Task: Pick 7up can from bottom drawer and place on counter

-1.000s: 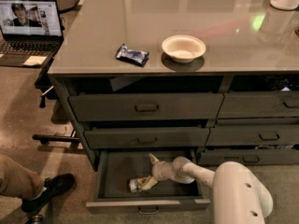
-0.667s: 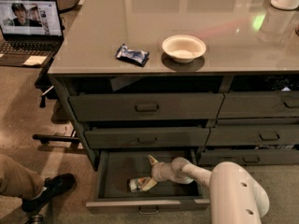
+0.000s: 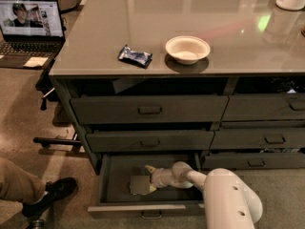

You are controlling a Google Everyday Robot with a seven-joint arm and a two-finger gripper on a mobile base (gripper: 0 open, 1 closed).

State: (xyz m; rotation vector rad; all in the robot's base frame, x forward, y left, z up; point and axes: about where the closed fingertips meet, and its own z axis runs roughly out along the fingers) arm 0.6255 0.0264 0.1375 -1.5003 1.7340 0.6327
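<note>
My gripper sits in the bottom drawer, right against the 7up can. Can't tell if it's actually gripping.

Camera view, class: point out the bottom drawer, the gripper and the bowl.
bottom drawer [image 3: 143, 207]: camera view, on its light front panel.
gripper [image 3: 150, 176]: camera view, on its tip, inside that drawer.
bowl [image 3: 187, 49]: camera view, on its inner wall.
</note>
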